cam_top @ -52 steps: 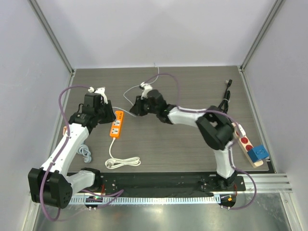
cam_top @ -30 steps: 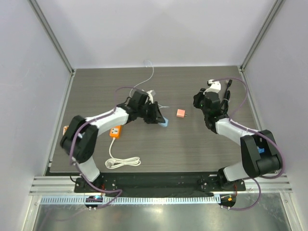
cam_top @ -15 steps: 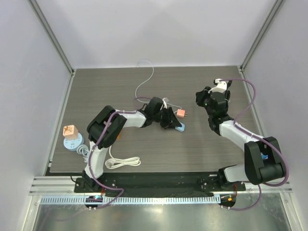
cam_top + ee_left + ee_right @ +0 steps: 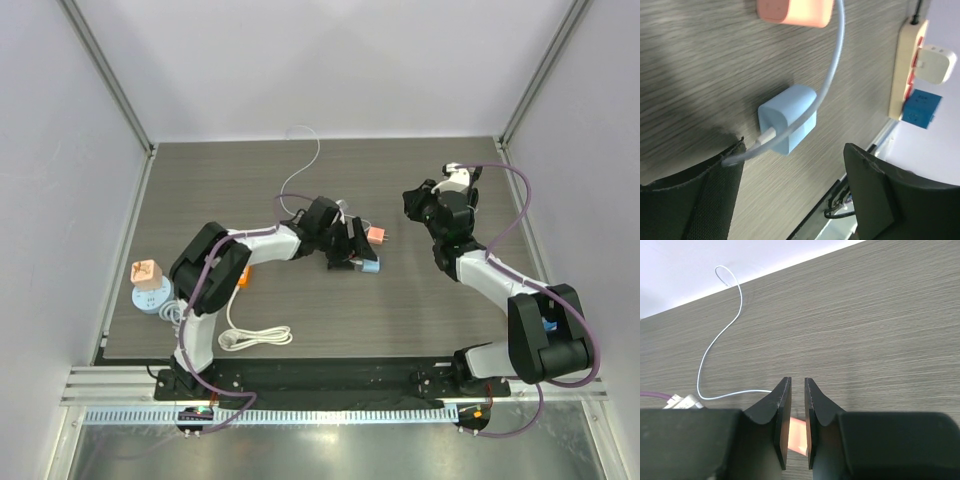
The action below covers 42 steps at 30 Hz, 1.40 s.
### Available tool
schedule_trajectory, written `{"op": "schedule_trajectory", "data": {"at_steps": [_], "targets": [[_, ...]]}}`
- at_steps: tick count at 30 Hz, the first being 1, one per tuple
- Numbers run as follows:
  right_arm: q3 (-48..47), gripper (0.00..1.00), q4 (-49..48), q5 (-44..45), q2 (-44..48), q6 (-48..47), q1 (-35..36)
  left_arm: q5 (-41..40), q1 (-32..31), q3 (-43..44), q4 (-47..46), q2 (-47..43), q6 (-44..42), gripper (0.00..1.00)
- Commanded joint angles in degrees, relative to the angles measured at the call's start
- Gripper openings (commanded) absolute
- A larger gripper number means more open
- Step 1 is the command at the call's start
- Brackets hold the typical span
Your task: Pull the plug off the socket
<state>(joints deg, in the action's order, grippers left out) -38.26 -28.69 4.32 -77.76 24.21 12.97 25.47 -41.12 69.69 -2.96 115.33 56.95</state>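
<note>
The dark blue plug [image 4: 921, 108] sits in the near end of the beige socket strip [image 4: 906, 47], seen far off in the left wrist view. In the top view only a sliver of the plug [image 4: 546, 322] shows behind my right arm, and the strip is hidden. My left gripper [image 4: 352, 252] is open and empty at mid-table, its jaws wide apart [image 4: 790, 195] just short of a light-blue cube [image 4: 788, 118] on a white cable. My right gripper [image 4: 411, 201] hovers right of centre, jaws nearly together [image 4: 797, 380] and holding nothing.
A pink cube [image 4: 377, 235] lies beside the light-blue cube [image 4: 370, 266]. A white adapter [image 4: 936, 62] sits on the beige strip. At the left are a round light-blue socket [image 4: 150, 298] with a pink cube [image 4: 146, 272], an orange strip [image 4: 239, 278] and a coiled white cable [image 4: 255, 337].
My left gripper moved right to mid-table, with the light-blue cube and its cable ending beside the pink cube. My right arm swung back to the right, covering the beige strip.
</note>
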Motion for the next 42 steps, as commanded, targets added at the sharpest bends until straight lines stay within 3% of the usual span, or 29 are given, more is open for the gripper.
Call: {"op": "schedule_trajectory", "data": {"at_steps": [1, 6, 13, 17, 20, 24, 27, 32, 34, 37, 42], "targets": [[-0.9, 0.22, -2.4, -1.0, 0.0, 0.7, -0.2, -4.3, 0.3, 4.3, 12.1, -4.8, -6.4, 0.81], [-1.6, 0.22, -2.2, -2.2, -0.6, 1.5, -0.2, -12.2, 0.6, 4.5, 26.3, -11.0, -12.3, 0.83], [-3.2, 0.23, -1.9, -6.5, -3.9, 3.6, -0.2, -23.1, 5.4, -1.0, 42.8, -28.0, -19.0, 0.84], [-4.6, 0.23, -2.3, -9.5, -6.9, 5.1, -0.2, -34.7, 13.0, -2.9, 54.2, -40.1, -19.9, 0.88], [-4.9, 0.23, -3.7, -11.8, -8.5, 6.2, -0.2, -39.0, 20.5, -4.7, 59.4, -45.6, -17.4, 0.95], [-5.5, 0.23, -4.1, -13.5, -10.0, 7.0, -0.1, -44.3, 28.1, -6.8, 61.2, -54.0, -14.8, 1.0], [-5.8, 0.23, -4.1, -13.8, -10.5, 7.2, 0.3, -43.4, 34.1, -5.8, 62.0, -54.8, -13.7, 1.0], [-6.6, 0.24, -3.7, -14.3, -11.4, 7.3, 1.2, -38.0, 47.5, -2.6, 64.5, -48.3, -12.2, 1.0], [-6.5, 0.24, -3.5, -14.2, -11.2, 7.1, 1.5, -39.3, 52.7, -1.7, 65.4, -44.9, -9.1, 1.0], [-6.6, 0.24, -3.4, -14.0, -11.3, 7.0, 1.6, -40.5, 57.5, 0.3, 67.5, -41.2, -4.0, 1.0], [-6.6, 0.24, -3.1, -13.4, -11.7, 6.6, 2.2, -42.9, 59.8, 2.2, 66.8, -36.1, -0.7, 1.0]]}}
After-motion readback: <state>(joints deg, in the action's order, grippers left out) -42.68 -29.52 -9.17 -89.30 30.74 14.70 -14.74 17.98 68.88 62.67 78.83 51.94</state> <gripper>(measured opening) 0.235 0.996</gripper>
